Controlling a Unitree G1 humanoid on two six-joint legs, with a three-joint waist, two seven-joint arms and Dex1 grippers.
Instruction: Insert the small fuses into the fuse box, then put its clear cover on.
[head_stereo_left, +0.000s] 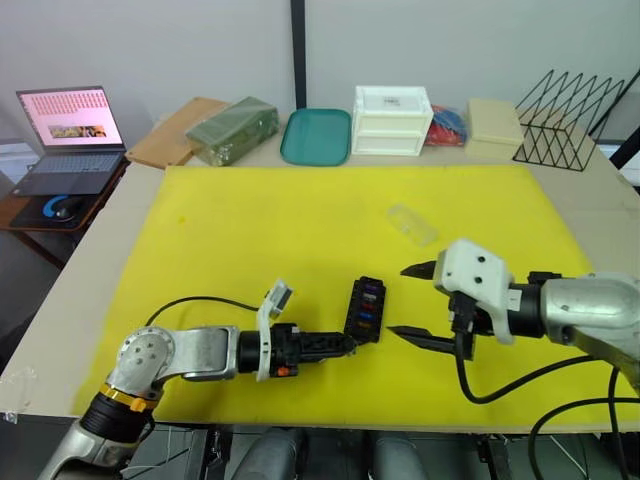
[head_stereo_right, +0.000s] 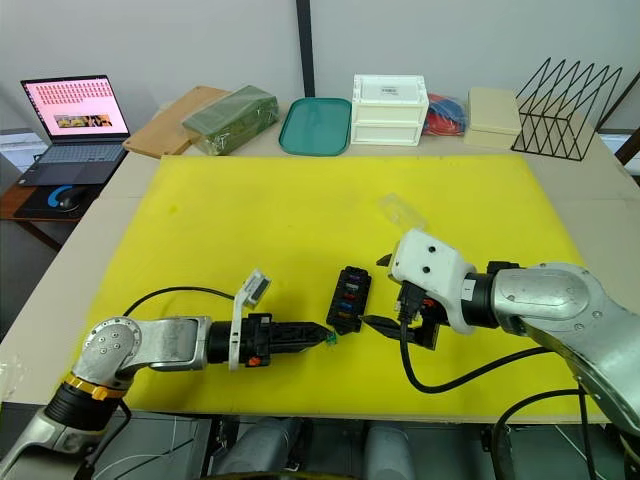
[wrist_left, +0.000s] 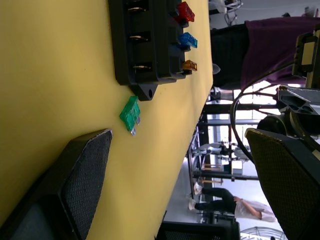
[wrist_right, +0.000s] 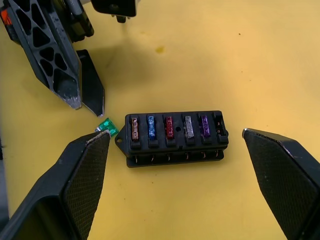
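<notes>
Between the spread right gripper (wrist_right: 175, 185) fingers sits the fuse box (wrist_right: 175, 137); green fuse (wrist_right: 106, 125) beside it.

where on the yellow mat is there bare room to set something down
Free: the yellow mat between the fuse box and the teal tray. Crowded: the near edge, where both grippers flank the box and the green fuse.
</notes>
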